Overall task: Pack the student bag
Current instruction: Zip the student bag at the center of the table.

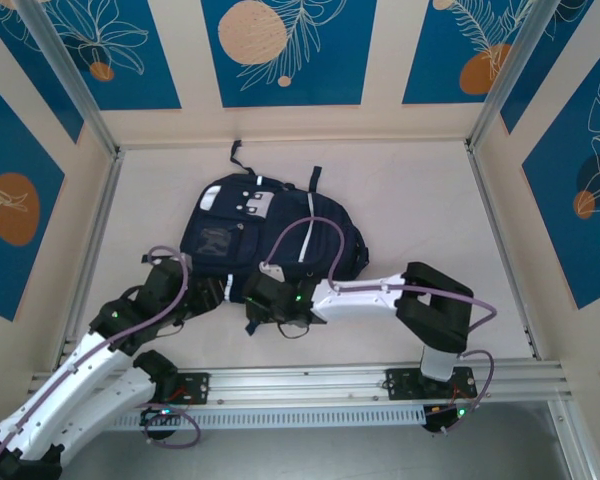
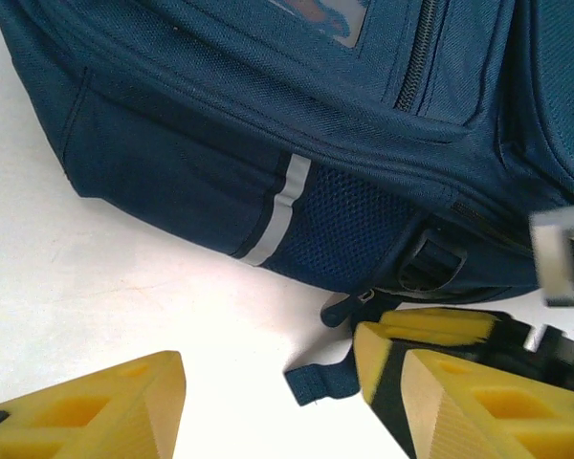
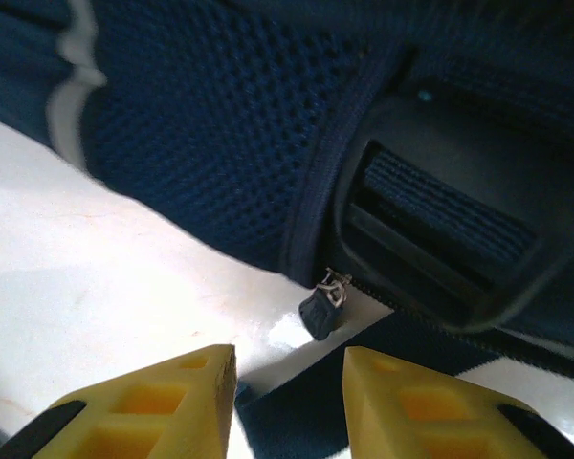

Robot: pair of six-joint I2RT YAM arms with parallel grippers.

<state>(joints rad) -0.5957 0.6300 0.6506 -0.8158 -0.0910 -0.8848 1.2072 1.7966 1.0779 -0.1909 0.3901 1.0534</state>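
We find the student bag (image 1: 270, 235) lying flat mid-worktop (image 1: 420, 200), its handle toward 12 o'clock. Both claws crowd its 6 o'clock edge. The left claw (image 2: 268, 382) stands released with bare worktop between its fingers, and the right claw (image 3: 287, 378) sits close at its 4 o'clock. That one is released too. A loose strap (image 3: 402, 339) runs under its gap, with the zipper pull (image 3: 318, 311) at 12 o'clock and a buckle (image 3: 440, 239) at 1. A purple cable (image 1: 318, 219) arcs over the bag.

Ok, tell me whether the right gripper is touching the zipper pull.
Apart. The right wrist view shows bare table between the right gripper and the zipper pull.
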